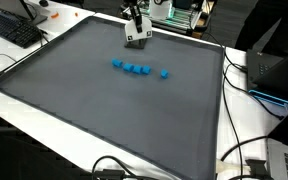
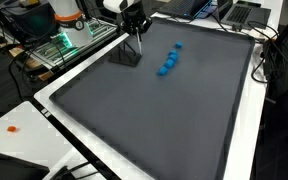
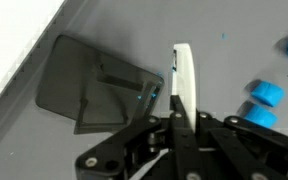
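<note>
My gripper (image 1: 135, 36) (image 2: 135, 48) hangs over the far part of a dark grey mat (image 1: 104, 110) (image 2: 154, 120), close to its edge. In the wrist view the jaws (image 3: 176, 112) are closed on a thin white strip-like object (image 3: 184, 72) that sticks out past the fingertips. A dark holder stands on the mat beside it. Several small blue blocks (image 1: 136, 69) (image 2: 168, 63) lie in a loose row on the mat a short way from the gripper. Three of them show at the right edge of the wrist view (image 3: 267, 93). The gripper touches none of them.
The mat lies on a white table (image 1: 44, 110) (image 2: 24, 140). A keyboard (image 1: 14, 30) and cables (image 1: 239, 150) sit off the mat, with a dark device (image 1: 279, 75) to one side. Green-lit electronics (image 2: 59, 45) stand behind the arm. A small orange item (image 2: 12, 128) lies on the table.
</note>
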Controlling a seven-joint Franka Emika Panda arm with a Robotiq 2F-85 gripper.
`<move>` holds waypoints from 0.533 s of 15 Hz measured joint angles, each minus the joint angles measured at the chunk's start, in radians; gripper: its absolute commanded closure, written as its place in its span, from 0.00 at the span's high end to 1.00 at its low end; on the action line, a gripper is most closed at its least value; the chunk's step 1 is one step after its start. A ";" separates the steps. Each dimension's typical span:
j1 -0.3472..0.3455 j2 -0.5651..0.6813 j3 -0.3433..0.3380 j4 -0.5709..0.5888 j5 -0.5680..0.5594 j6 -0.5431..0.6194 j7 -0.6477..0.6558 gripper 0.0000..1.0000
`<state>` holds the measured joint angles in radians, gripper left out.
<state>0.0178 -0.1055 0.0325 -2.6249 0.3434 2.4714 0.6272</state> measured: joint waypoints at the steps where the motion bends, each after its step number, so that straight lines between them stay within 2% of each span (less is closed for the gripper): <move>1: -0.003 0.001 0.000 -0.013 0.000 0.016 0.009 0.01; 8: -0.016 0.006 -0.004 -0.067 0.000 0.095 0.075 0.01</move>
<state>0.0020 -0.0997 0.0282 -2.6920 0.3436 2.5661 0.7024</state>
